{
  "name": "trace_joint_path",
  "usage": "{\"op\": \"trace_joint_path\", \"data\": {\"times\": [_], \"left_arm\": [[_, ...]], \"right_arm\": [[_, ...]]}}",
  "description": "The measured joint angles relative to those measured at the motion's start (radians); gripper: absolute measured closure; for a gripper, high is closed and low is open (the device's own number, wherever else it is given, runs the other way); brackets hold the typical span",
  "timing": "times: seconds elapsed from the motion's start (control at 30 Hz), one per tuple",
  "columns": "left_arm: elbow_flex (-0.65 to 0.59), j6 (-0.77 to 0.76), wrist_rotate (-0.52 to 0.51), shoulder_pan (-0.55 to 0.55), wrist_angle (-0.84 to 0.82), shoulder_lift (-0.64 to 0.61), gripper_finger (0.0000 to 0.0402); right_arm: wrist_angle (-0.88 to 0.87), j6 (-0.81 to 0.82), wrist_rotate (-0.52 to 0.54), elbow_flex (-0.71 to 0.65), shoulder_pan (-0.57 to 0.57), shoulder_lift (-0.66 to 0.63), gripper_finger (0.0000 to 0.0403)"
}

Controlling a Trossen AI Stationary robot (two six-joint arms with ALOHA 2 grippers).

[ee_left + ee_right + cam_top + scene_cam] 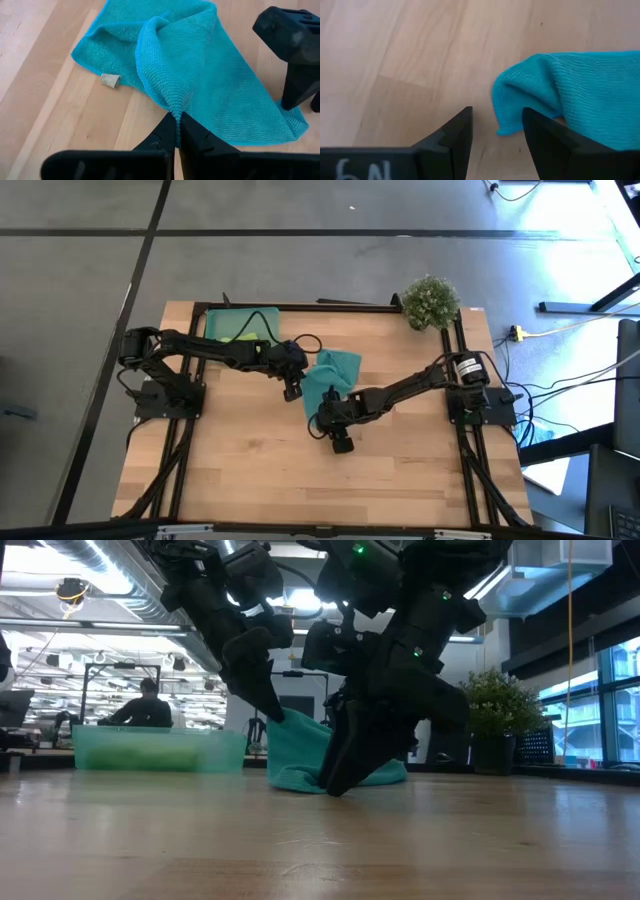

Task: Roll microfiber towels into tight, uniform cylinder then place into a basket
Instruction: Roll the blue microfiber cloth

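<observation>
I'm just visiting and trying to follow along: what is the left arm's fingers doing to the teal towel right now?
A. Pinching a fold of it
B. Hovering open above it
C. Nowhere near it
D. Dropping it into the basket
A: in the left wrist view the left gripper has its fingers shut on a raised fold of the teal towel, lifting it off the table.

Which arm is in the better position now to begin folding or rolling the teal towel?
Probably the left. The left gripper is shut on a pinched fold of the teal towel, while the right gripper is open beside a corner, holding nothing.
</observation>
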Motion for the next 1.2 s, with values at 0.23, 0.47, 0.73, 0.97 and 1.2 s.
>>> {"op": "trace_joint_path", "data": {"times": [0.23, 0.47, 0.73, 0.97, 1.2], "left_arm": [[0.000, 0.000, 0.000, 0.000, 0.000, 0.000, 0.0399], [0.000, -0.021, 0.000, 0.002, -0.035, -0.007, 0.0399], [0.000, -0.133, 0.004, 0.019, -0.197, -0.096, 0.0399], [0.000, -0.284, 0.004, 0.019, -0.343, -0.265, 0.0399], [0.011, -0.417, 0.007, 0.019, -0.497, -0.407, 0.0400]], "right_arm": [[-0.013, 0.023, -0.003, 0.003, -0.019, 0.013, 0.0277], [-0.013, 0.023, -0.057, 0.005, -0.030, 0.030, 0.0391], [-0.177, 0.048, -0.067, 0.084, -0.030, 0.018, 0.0398], [-0.461, 0.075, -0.033, 0.195, -0.044, -0.071, 0.0401], [-0.581, 0.135, 0.001, 0.269, -0.071, -0.208, 0.0401]]}}
